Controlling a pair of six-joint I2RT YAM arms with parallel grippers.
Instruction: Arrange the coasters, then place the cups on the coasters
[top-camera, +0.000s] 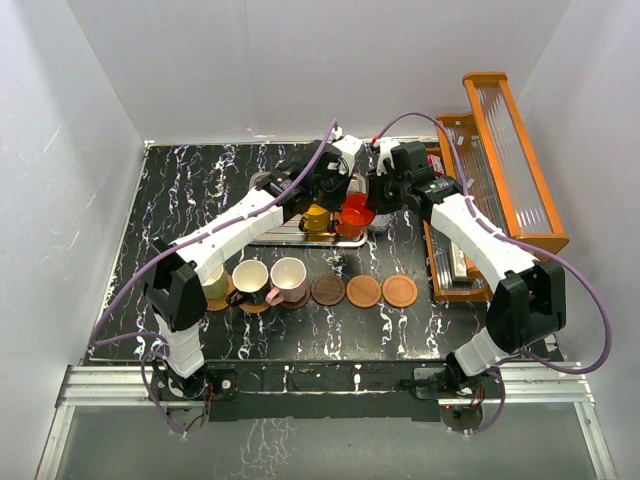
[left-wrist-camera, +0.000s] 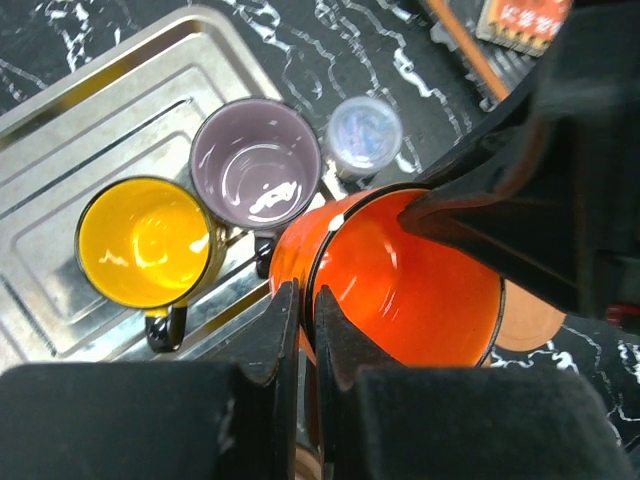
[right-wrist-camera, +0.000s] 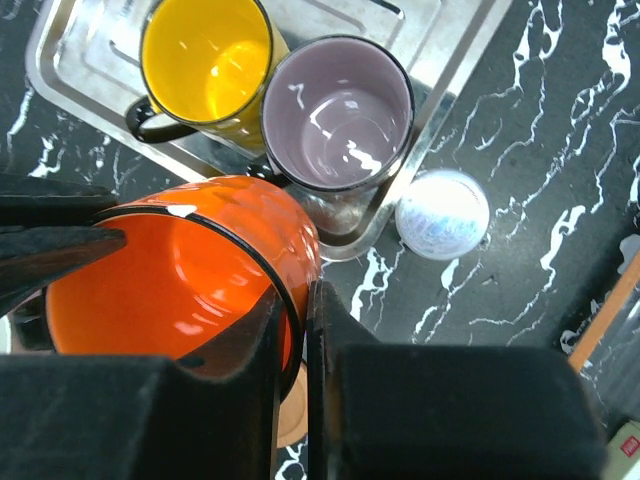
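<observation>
left hand (left-wrist-camera: 306, 300), right hand (right-wrist-camera: 297, 300) both pinching the red-orange cup (left-wrist-camera: 400, 280) rim — bare coasters (top-camera: 363, 291) sit near-side of the tray (left-wrist-camera: 100, 120), right hand's side.

A steel tray (left-wrist-camera: 100, 120) lies on the black marbled table (top-camera: 190, 200), with a small lidded jar (right-wrist-camera: 442, 213) just beside it. An orange-framed, ribbed-panel crate (top-camera: 510, 160) stands at the right.

You have six cups in view. Three stand in a near-left row: a green cup (top-camera: 214, 284), a black cup (top-camera: 250, 277) and a pink cup (top-camera: 288, 274). Three are farther back: a yellow-orange cup (left-wrist-camera: 143, 240), a purple-grey cup (left-wrist-camera: 256, 165) and a red-orange cup (left-wrist-camera: 405, 275).

The top view shows six coasters. Three lie under the near cups, and three are bare to their right: a dark coaster (top-camera: 327, 290), a middle coaster (top-camera: 363, 291) and a right-end coaster (top-camera: 399, 291).

There is one steel tray (left-wrist-camera: 90, 130) and one small lidded jar (left-wrist-camera: 363, 135).
</observation>
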